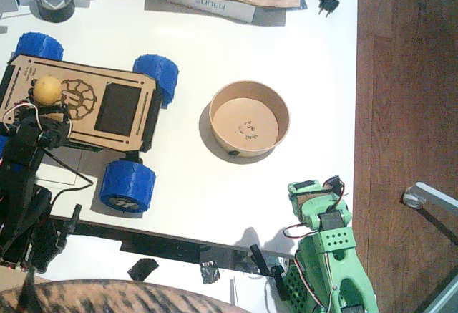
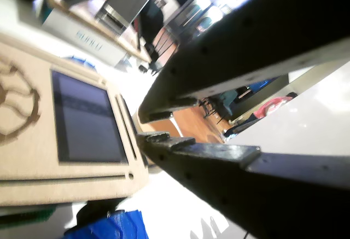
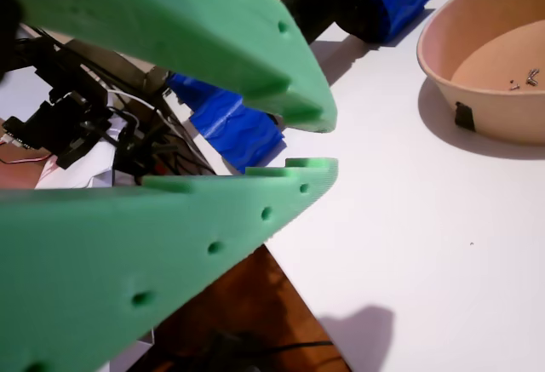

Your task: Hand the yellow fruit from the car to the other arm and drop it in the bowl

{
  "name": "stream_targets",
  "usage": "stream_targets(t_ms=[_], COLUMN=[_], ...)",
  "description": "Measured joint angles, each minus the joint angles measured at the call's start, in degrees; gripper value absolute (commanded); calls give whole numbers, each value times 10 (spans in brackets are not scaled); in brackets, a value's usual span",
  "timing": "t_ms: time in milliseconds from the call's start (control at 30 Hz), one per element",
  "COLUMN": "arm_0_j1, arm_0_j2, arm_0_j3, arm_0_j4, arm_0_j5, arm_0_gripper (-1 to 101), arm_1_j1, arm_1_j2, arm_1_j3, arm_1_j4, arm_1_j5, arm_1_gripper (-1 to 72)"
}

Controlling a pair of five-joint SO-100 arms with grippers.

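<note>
A: State the position of the fruit [image 1: 47,89].

B: The fruit rested on the deck of the car [image 1: 86,105], at its far-left end beside the engraved emblem. It sat just beyond the left claw [image 1: 36,121], which hung over the near-left edge of the deck.

A: State of the left claw?

B: In a wrist view the black left claw [image 2: 143,125] stood narrowly parted and empty, with the car's black panel [image 2: 87,120] to its left.

A: And the right claw?

B: The green right claw [image 3: 311,144] was narrowly parted, holding nothing, low over the tabletop [image 3: 426,244]. The bowl [image 3: 443,57] lay ahead and to its left, and a blue wheel [image 3: 230,125] lay well off to the same side.

A: Location of the bowl overall?

B: The bowl [image 1: 249,117] stood on the tabletop [image 1: 193,48], well apart from the left claw and beyond the right claw [image 1: 306,188].
</note>
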Motion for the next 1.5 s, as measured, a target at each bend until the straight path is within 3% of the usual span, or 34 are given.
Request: stream_targets(t_ms=[833,1300,1500], arm_0_j1=[-224,-227,-227], arm_0_j2=[-49,-107,-204], arm_0_j3=[0,0,-64], arm_0_j4=[-33,-126,-127], arm_0_j5=[0,0,0], arm_0_gripper=[1,0,0], arm_1_j1=[0,-5,-5], arm_1_j2=[24,24,24], arm_1_j3=[0,0,0], arm_1_j4=[0,0,0], arm_1_j5=[2,2,2], arm_1_gripper=[0,0,0])
